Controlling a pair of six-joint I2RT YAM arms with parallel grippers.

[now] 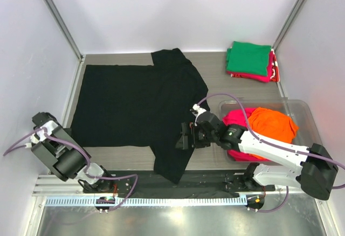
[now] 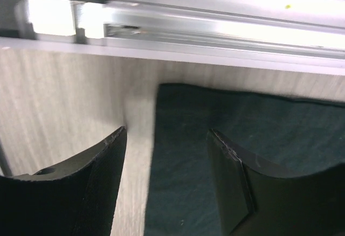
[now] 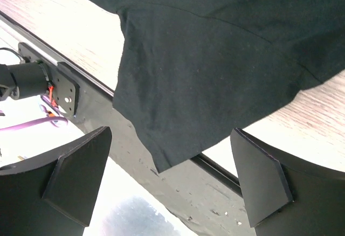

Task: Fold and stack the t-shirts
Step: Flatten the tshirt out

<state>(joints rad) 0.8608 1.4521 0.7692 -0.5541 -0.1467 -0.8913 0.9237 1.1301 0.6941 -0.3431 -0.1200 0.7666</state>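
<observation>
You're looking at the table [image 1: 215,80] with the black t-shirt [image 1: 135,104] lying spread flat across most of it. One sleeve is sticking out toward the right gripper [image 3: 171,134]. That gripper's jaws are standing wide apart and gripping nothing. The sleeve's corner is lying below the gap between them and drooping over the table's near edge.

The clear bin [image 1: 302,106] is sitting behind those jaws, beside the right arm, holding the orange tee [image 1: 272,124] and the magenta tee [image 1: 237,118]. The folded green tee [image 1: 248,58] is resting on the pink-red tee [image 1: 259,76], well beyond the jaws in the far corner.

The left gripper [image 2: 167,132] is hovering with its jaws apart and empty. The black cloth's edge is running under the gap, toward its right finger.
</observation>
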